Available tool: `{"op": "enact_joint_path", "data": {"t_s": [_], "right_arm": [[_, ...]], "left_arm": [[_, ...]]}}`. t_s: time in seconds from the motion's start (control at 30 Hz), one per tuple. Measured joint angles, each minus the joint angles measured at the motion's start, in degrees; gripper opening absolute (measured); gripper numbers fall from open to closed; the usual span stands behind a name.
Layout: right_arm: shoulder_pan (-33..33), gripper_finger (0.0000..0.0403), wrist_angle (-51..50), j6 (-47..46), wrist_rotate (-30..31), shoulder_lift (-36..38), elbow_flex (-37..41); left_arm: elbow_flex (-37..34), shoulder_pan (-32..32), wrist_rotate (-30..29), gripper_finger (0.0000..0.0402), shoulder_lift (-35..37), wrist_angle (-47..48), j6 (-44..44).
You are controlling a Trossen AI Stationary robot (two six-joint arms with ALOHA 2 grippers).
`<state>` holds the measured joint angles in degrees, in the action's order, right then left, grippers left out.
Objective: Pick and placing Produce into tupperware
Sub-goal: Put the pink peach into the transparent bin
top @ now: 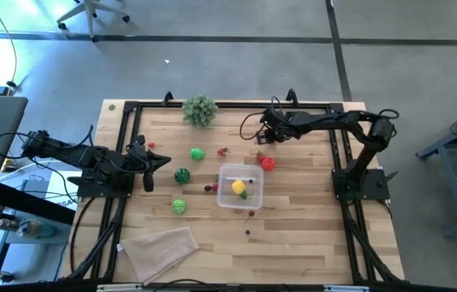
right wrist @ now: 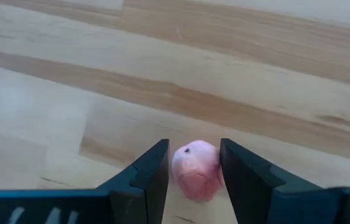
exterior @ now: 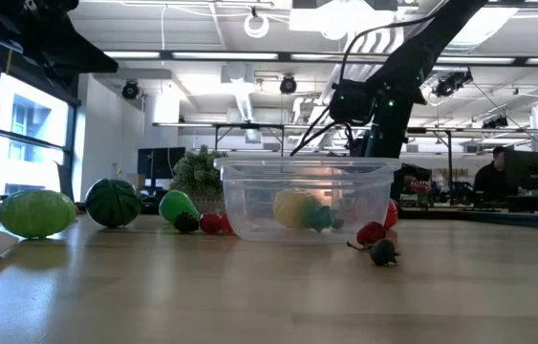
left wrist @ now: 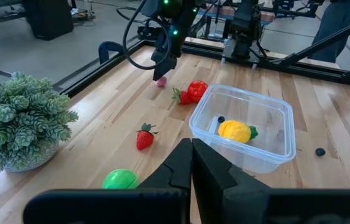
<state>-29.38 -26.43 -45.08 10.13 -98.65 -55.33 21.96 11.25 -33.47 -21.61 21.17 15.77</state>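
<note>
My right gripper (top: 262, 139) is over the far middle of the table, part open around a small pink produce piece (right wrist: 196, 169). The clear tupperware (top: 239, 186) stands mid-table on its flat bottom with a yellow piece (left wrist: 234, 130) and a dark berry (left wrist: 221, 119) inside. Loose on the wood are a red tomato (top: 268, 163), a strawberry (left wrist: 145, 137), a green piece (top: 198, 153), a striped green ball (top: 182, 175) and a light green ball (top: 178, 206). My left gripper (top: 163, 162) waits shut at the table's left side. My right gripper has the pink piece loosely between its two fingers. The fingers slant steeply down onto it from above. The piece is low at the wood; whether its underside touches the table I cannot tell.
A bushy grey-green plant (top: 200, 109) stands at the far edge. A beige folded cloth (top: 159, 247) lies at the near left. Small dark berries (exterior: 383, 251) lie near the tupperware's near side. A black frame (top: 131, 105) runs around the table.
</note>
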Motion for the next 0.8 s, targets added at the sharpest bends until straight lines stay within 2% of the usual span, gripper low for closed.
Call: {"op": "enact_joint_path", "data": {"t_s": [0.4, 0.7, 0.8], "right_arm": [[0.2, 0.0141, -2.8, -0.1, 0.3, 0.0, 0.0], [0.2, 0.0237, -3.8, -1.1, 0.5, 0.0, 0.0], [0.5, 0.0258, -4.7, -1.4, 0.8, 0.0, 0.0]], "left_arm": [[0.0, 0.0, 0.0, 0.0001, 0.0, 0.0, 0.0], [0.0, 0.0, 0.0, 0.0001, 0.0, 0.0, 0.0], [0.0, 0.0, 0.0, 0.0001, 0.0, 0.0, 0.0]]}}
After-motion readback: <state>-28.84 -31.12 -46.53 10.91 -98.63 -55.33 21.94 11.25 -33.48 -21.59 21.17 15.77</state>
